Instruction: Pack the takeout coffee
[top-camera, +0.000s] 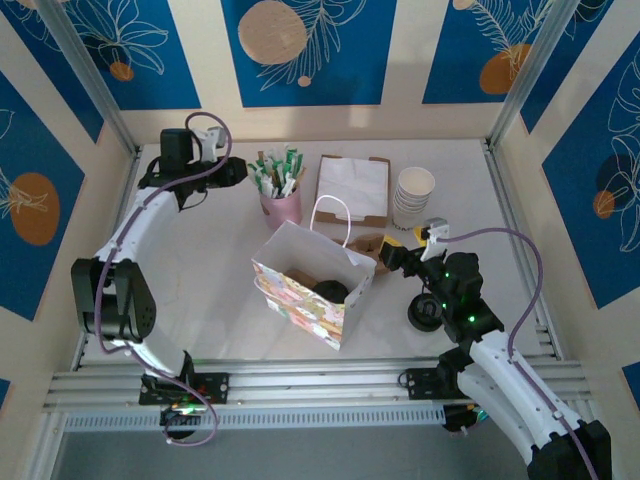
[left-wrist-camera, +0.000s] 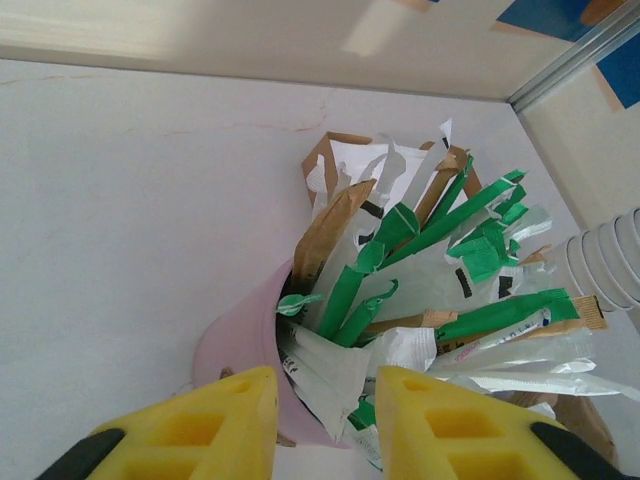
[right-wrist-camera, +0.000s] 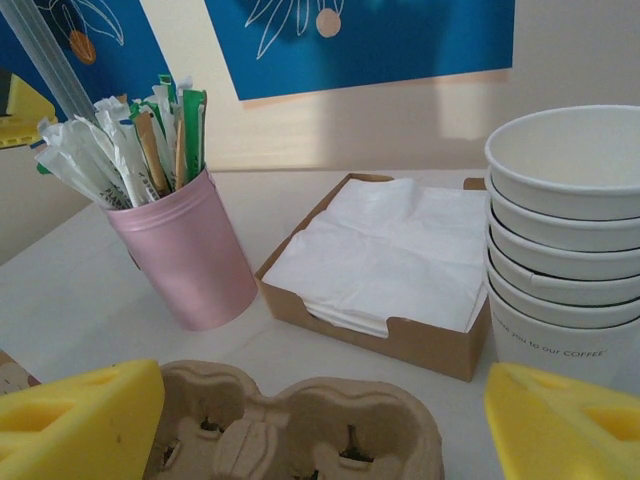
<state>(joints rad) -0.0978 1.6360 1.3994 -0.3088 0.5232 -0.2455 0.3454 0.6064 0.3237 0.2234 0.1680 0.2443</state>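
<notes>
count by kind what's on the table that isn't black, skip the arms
patterned paper bag: 1
pink cup of sachets: 1
napkin box: 1
stack of white cups: 1
cardboard cup carrier: 1
total: 5

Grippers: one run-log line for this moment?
left gripper: open, above pink sachet cup | right gripper: open wide, over cup carrier | held: nothing
</notes>
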